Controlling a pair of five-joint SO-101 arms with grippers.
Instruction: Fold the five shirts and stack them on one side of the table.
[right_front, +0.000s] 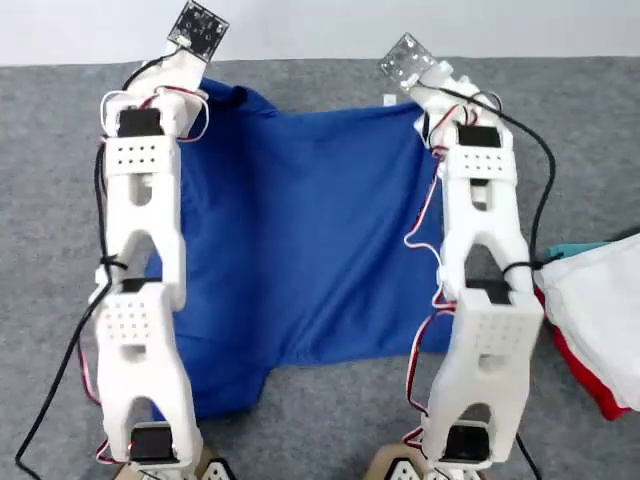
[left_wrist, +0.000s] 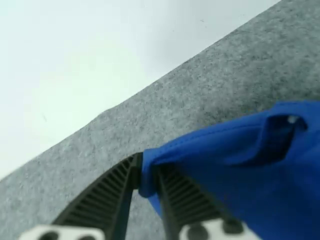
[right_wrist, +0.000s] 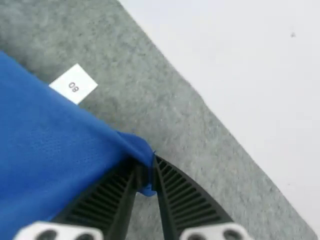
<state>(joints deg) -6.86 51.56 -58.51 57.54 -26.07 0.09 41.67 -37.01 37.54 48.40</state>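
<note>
A blue shirt (right_front: 300, 230) lies spread on the grey felt between the two arms, a sleeve trailing toward the front left. My left gripper (left_wrist: 146, 176) is shut on the blue shirt (left_wrist: 240, 165) at its far left corner, cloth pinched between the black ribbed fingers (left_wrist: 107, 192). My right gripper (right_wrist: 148, 172) is shut on the blue shirt (right_wrist: 55, 150) at its far right corner, near a small white tag (right_wrist: 73, 84). In the high view the left arm (right_front: 140, 200) and right arm (right_front: 480, 220) both stretch toward the far edge.
A pile of shirts (right_front: 595, 300), white on top with red and teal beneath, lies at the right edge. The grey felt (right_front: 340, 420) covers the table and ends at a white surface (right_front: 320, 25) just beyond the grippers.
</note>
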